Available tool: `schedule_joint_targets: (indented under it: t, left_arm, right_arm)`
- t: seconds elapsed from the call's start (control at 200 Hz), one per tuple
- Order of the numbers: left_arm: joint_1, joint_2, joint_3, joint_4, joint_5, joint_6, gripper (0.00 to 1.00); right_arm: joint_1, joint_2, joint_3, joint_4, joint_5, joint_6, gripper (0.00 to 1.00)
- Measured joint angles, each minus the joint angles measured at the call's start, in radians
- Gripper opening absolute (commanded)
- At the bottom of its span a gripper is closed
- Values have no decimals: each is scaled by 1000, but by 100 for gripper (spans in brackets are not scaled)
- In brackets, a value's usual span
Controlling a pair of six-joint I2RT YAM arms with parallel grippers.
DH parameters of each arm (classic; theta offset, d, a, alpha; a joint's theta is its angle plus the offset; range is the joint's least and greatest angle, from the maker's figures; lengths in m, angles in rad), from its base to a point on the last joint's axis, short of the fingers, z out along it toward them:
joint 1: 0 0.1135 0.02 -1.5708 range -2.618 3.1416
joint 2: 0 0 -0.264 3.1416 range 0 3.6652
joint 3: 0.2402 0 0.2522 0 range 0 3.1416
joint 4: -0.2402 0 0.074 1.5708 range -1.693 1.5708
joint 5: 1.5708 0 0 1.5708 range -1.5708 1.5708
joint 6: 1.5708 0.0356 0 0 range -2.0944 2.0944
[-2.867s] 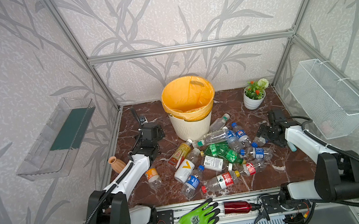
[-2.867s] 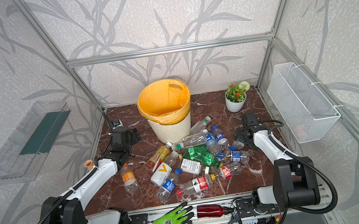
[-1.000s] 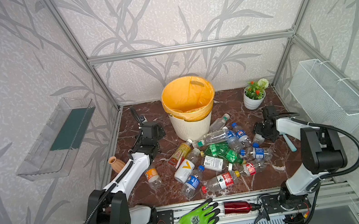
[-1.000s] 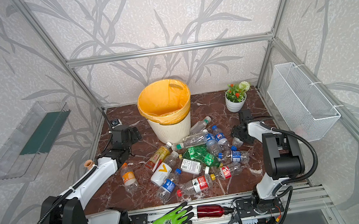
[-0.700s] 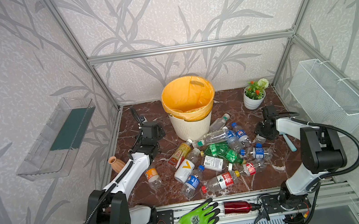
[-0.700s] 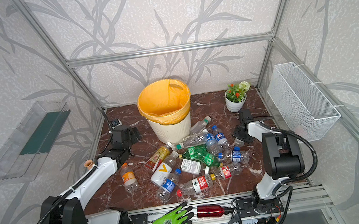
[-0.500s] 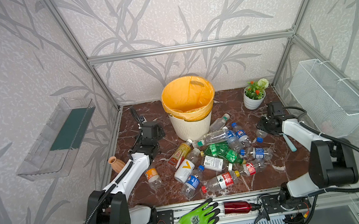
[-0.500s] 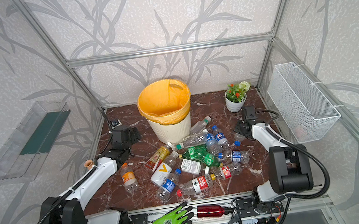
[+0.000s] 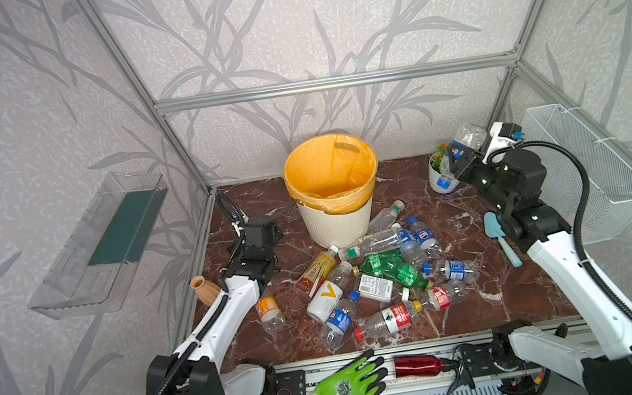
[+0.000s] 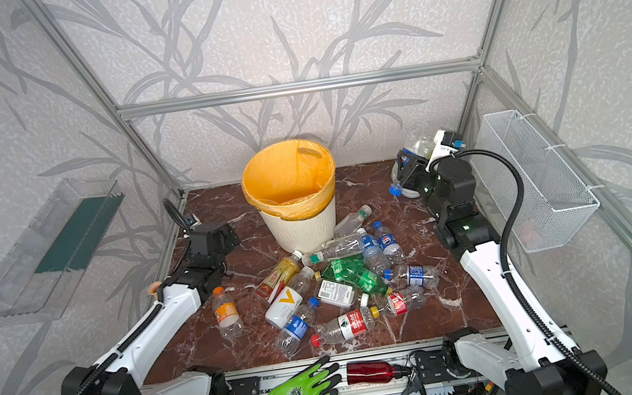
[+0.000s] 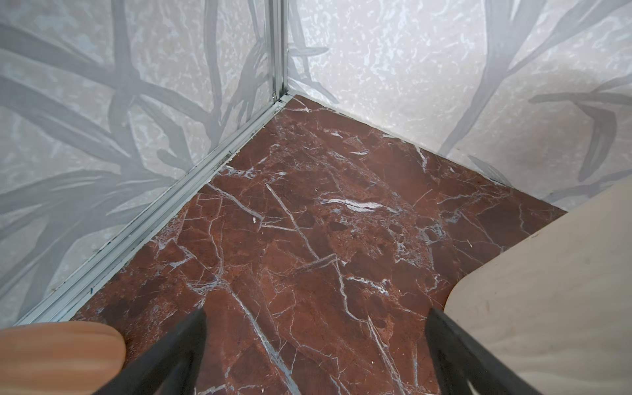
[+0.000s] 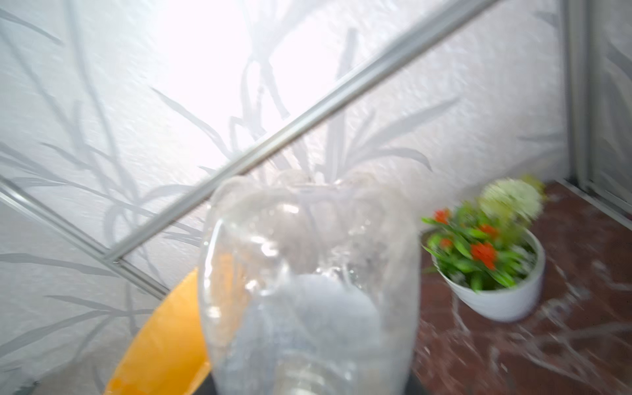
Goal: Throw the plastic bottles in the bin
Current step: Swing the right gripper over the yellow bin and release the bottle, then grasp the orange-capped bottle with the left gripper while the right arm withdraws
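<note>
Several plastic bottles (image 9: 393,267) (image 10: 352,271) lie in a heap on the marble floor in front of the bin (image 9: 337,225) (image 10: 302,230), a cream ribbed bucket lined with a yellow bag. My right gripper (image 9: 459,157) (image 10: 407,171) is raised at the far right, shut on a clear bottle with a blue label (image 9: 465,137) (image 10: 416,146). That bottle (image 12: 307,290) fills the lower middle of the right wrist view and hides the jaws. My left gripper (image 9: 258,232) (image 11: 316,313) stands open and empty over bare floor, left of the bin's wall (image 11: 547,290).
A white flowerpot (image 9: 440,185) (image 12: 496,301) stands just below the held bottle. A terracotta vase (image 9: 203,290) is by the left arm and a blue spatula (image 9: 500,235) by the right. A wire basket (image 9: 587,168) hangs on the right wall. A red metal bottle (image 9: 415,365) and a green glove (image 9: 345,387) lie on the front rail.
My right gripper has shut on the blue-labelled bottle and lifted it off the floor to the far right. The left gripper's jaws have opened a little wider in place.
</note>
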Motion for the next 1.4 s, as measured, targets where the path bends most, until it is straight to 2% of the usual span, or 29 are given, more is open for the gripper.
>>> schedule_joint_targets:
  t: [0.16,0.215,0.255,0.32,0.36,0.475,0.545,0.6,0.665,0.82,1.03,1.22,1.4]
  left_arm:
    - [2,-25,-2,-38,-5,-11,99]
    - [2,-29,-2,-58,-8,-16,99]
    - [2,-30,-2,-74,-12,-19,99]
    - [2,-30,-1,-99,-15,-26,99]
    - [2,-30,0,-122,-19,-29,99]
    - [2,-30,13,-187,-35,-36,99]
    - [2,-32,31,-230,-51,-45,99]
    - [2,-40,39,-260,-65,-55,99]
    - [2,-62,41,-295,-82,-70,99]
    - [2,-114,41,-371,-103,-106,99]
    - [-5,-148,41,-442,-118,-139,99]
    - [-9,-150,39,-517,-118,-193,99]
    - [-12,-138,36,-622,-117,-286,99]
  right_arm:
    - [165,211,280,107,-15,-23,47]
    - [220,308,386,111,-32,-36,52]
    - [254,383,460,106,-45,-54,61]
    - [300,517,586,66,-68,-72,78]
    - [319,592,656,34,-86,-87,84]
    - [342,844,933,-175,-113,-160,90]
    - [341,924,1041,-287,-106,-205,92]
    - [339,927,1050,-345,-95,-232,93]
    - [338,877,989,-344,-76,-257,95]
    - [330,594,655,-259,-21,-285,96]
    - [267,312,341,-161,10,-255,98]
    - [190,199,6,-145,10,-193,98]
    - [82,113,-277,-150,-39,-115,98]
